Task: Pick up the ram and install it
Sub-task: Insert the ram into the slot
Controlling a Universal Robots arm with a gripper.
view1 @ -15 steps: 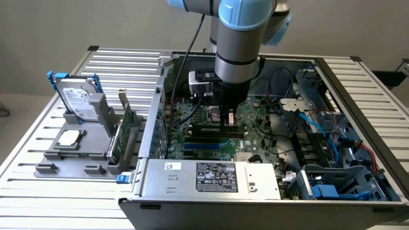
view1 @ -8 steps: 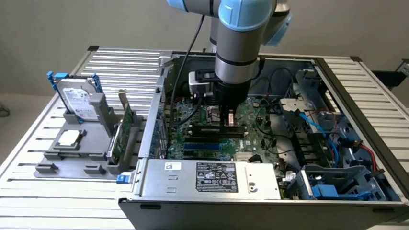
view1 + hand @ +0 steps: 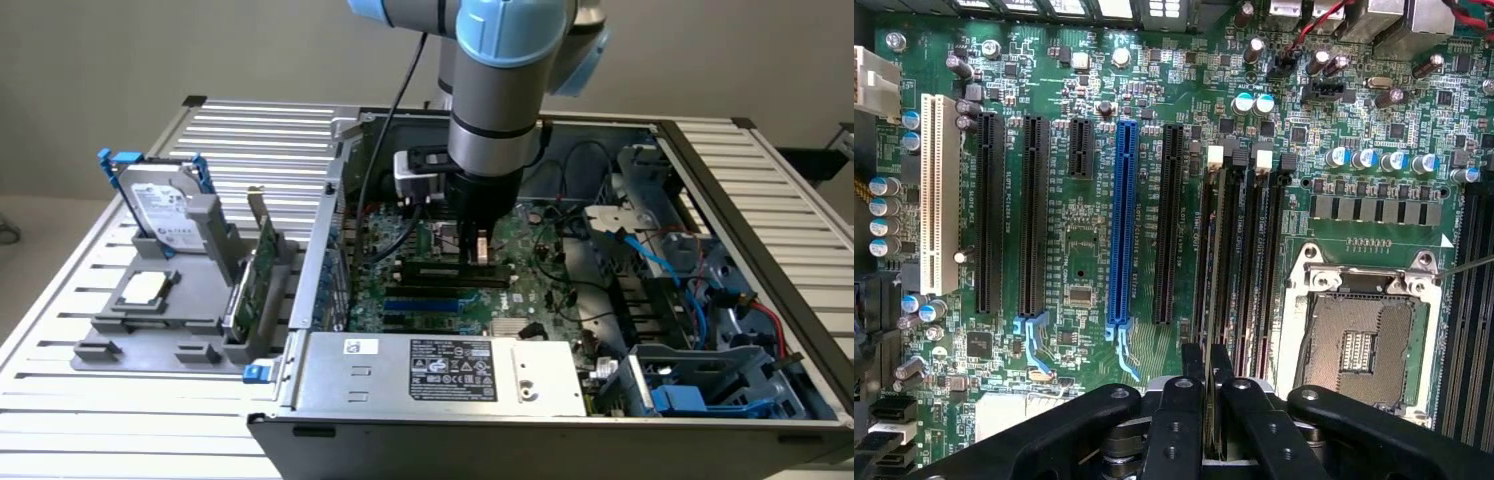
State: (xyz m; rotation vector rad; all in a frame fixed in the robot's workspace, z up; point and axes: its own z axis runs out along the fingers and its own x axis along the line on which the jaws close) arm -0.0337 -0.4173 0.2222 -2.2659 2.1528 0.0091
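We see the gripper (image 3: 1207,368) with its jaws drawn narrow on the ram (image 3: 1207,320), which stands edge-on over the black memory slots (image 3: 1262,260) beside the bare CPU socket (image 3: 1362,340). We judge misalignment to be the risk: if the stick sits tilted or off the slot's line, pressing down could jam it, bend it, or scrape the motherboard (image 3: 1084,270).

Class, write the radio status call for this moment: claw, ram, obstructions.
Claw shut on the ram. Ram edge-on, aligned with the black memory slots beside the CPU socket; seating unclear. Nothing in the way.
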